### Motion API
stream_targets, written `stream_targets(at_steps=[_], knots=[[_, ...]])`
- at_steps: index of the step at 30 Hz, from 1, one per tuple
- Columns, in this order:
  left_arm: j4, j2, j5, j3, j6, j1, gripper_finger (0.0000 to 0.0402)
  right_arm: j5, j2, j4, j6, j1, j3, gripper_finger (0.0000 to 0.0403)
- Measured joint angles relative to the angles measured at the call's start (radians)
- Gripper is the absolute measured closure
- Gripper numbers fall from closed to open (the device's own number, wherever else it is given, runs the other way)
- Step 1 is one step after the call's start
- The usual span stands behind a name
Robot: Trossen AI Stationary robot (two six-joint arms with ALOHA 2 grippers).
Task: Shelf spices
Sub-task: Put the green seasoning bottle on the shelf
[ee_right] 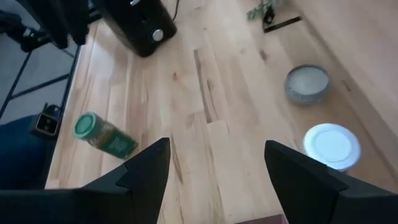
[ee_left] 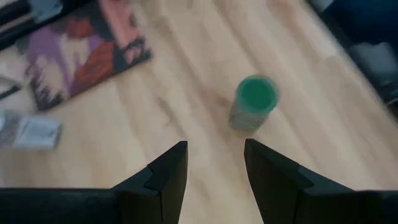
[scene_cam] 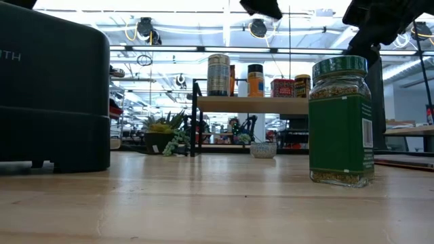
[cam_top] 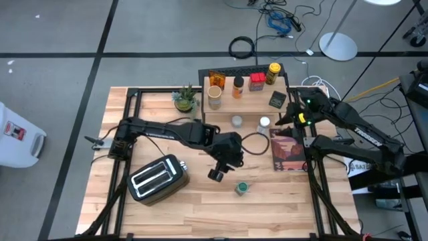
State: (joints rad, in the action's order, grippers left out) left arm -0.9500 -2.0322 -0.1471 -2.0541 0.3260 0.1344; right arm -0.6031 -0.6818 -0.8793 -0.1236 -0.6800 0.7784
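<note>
A green-lidded spice jar (cam_top: 241, 189) stands upright on the tabletop near the front; it shows too in the low view (scene_cam: 341, 122) and both wrist views (ee_left: 254, 102) (ee_right: 102, 134). My left gripper (cam_top: 215, 175) (ee_left: 214, 165) hovers open just left of it and above, touching nothing. The shelf (cam_top: 244, 100) at the far middle carries several spices, among them an orange bottle (cam_top: 237, 86), a red tin (cam_top: 257, 82) and a yellow jar (cam_top: 273, 73). A grey-lidded jar (ee_right: 306, 83) and a white-lidded jar (ee_right: 333, 146) stand on the table by the shelf. My right gripper (cam_top: 287, 120) (ee_right: 217, 162) hangs open at the shelf's right end.
A silver and black toaster (cam_top: 157, 178) sits at the front left, close to my left arm. A small potted plant (cam_top: 185, 98) stands left of the shelf. A book (cam_top: 289, 150) lies flat at the right. Bare wood stretches along the front edge.
</note>
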Motion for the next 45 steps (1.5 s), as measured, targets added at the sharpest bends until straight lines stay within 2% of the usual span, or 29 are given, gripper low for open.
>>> stream_targets(at_steps=[3,11,15,19,22,25,29,40,45], knots=[[0.026,-0.011,-0.029,0.000,-0.006,0.022,0.0234,0.000,-0.018,0.001,-0.007,0.022,0.000,0.0154],[0.126,-0.063,0.005,0.000,-0.061,0.038,0.0234,0.036,-0.028,0.005,0.041,0.062,0.000,0.0154],[0.177,-0.115,0.093,0.000,-0.105,0.031,0.0233,0.048,-0.028,0.006,0.087,0.079,0.000,0.0154],[0.245,-0.150,0.215,0.000,-0.164,0.003,0.0233,0.162,-0.028,0.006,0.128,0.091,0.000,0.0154],[0.331,-0.172,0.242,0.000,-0.218,-0.025,0.0233,0.237,-0.033,0.008,0.168,0.094,0.000,0.0154],[0.409,-0.186,0.262,0.000,-0.262,-0.044,0.0233,0.269,-0.043,0.007,0.197,0.093,0.000,0.0154],[0.436,-0.209,0.331,0.000,-0.269,-0.061,0.0233,0.316,-0.061,0.007,0.266,0.094,0.000,0.0154],[0.494,-0.289,0.346,0.001,-0.303,-0.080,0.0233,0.355,-0.146,0.013,0.369,0.094,0.000,0.0154],[0.576,-0.323,0.350,0.000,-0.321,-0.083,0.0233,0.436,-0.185,0.015,0.403,0.119,0.000,0.0154]])
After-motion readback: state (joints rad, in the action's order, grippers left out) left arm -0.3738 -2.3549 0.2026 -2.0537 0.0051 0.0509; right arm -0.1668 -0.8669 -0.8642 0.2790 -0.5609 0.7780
